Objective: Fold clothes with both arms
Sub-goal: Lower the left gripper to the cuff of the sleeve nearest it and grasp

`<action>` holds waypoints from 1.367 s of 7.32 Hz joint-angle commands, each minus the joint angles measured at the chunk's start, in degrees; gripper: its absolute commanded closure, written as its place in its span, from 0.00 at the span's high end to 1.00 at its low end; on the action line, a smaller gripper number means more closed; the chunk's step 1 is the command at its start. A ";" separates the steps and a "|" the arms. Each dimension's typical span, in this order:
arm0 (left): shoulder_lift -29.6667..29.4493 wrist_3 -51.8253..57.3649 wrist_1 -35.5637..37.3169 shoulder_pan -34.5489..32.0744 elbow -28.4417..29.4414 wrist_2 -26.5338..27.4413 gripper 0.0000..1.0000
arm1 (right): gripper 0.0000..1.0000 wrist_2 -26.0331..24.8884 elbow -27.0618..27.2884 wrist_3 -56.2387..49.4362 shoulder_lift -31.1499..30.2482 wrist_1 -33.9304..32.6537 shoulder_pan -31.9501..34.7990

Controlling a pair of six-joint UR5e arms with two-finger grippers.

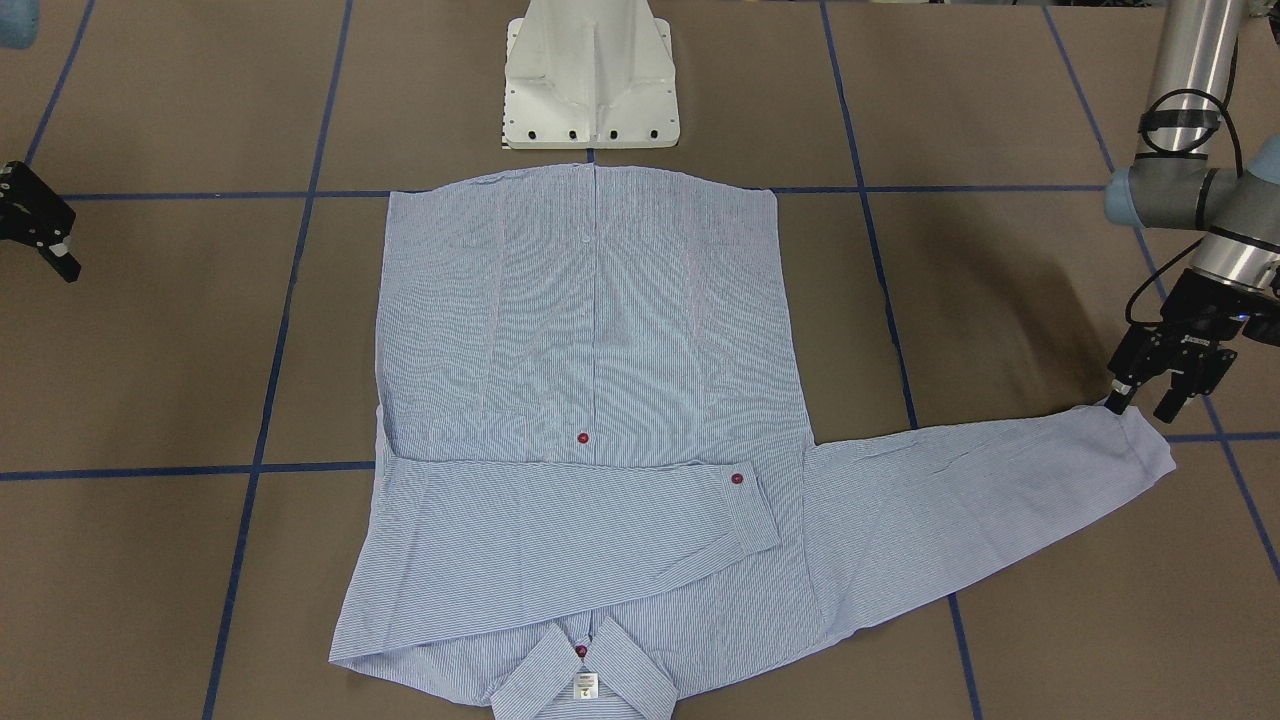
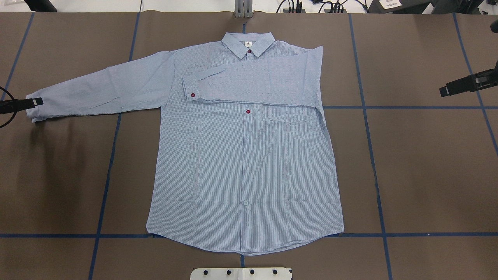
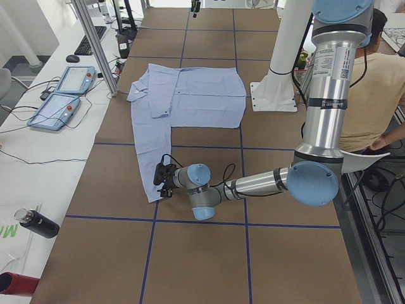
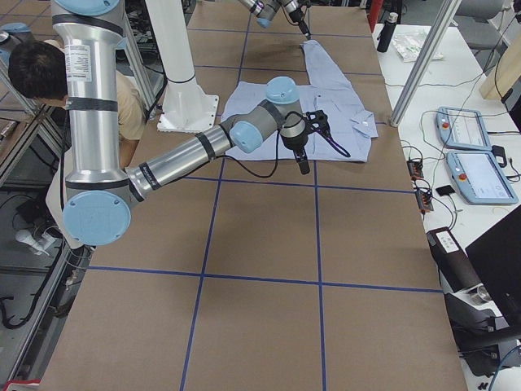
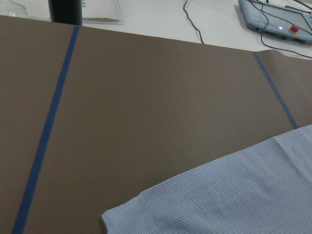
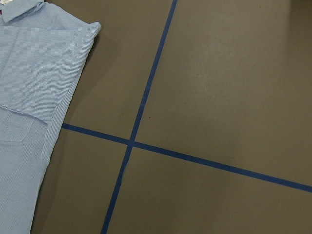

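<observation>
White pedestal base (image 2: 241, 273) closest at the bottom, then on the table (image 2: 420, 163) left end effector (image 2: 37, 102) spread open right at the outstretched cuff of the striped shirt (image 2: 245, 167), lying flat mid-table with its other sleeve folded across the chest, right end effector (image 2: 443, 91) well off, can't tell its grip

Table (image 2: 420, 167) lies open beside the shirt (image 2: 249, 167); pedestal base (image 1: 590, 75) stands by its hem

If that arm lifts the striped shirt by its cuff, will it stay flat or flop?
Probably flop: the shirt lies limp, one sleeve folded flat across its chest. Likely light: the thin cloth shows creases. The outstretched sleeve would probably drape from the left gripper.
</observation>
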 commanded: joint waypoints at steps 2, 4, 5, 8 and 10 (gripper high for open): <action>0.24 -0.15 -0.31 0.35 2.68 0.15 0.76 | 1.00 -0.06 -0.01 0.07 0.20 0.14 -0.05; 0.24 -0.15 -0.31 0.44 3.03 0.24 0.76 | 1.00 -0.15 -0.01 0.07 0.21 0.14 -0.06; 0.15 -0.23 -0.22 0.44 3.04 0.24 0.76 | 1.00 -0.15 -0.01 0.07 0.12 0.14 -0.06; 0.15 -0.23 -0.22 0.79 3.04 0.24 0.74 | 1.00 -0.06 -0.01 0.07 0.12 0.14 -0.06; 0.07 -0.23 -0.22 1.66 3.04 0.24 0.73 | 1.00 -0.06 -0.01 0.07 0.12 0.14 0.03</action>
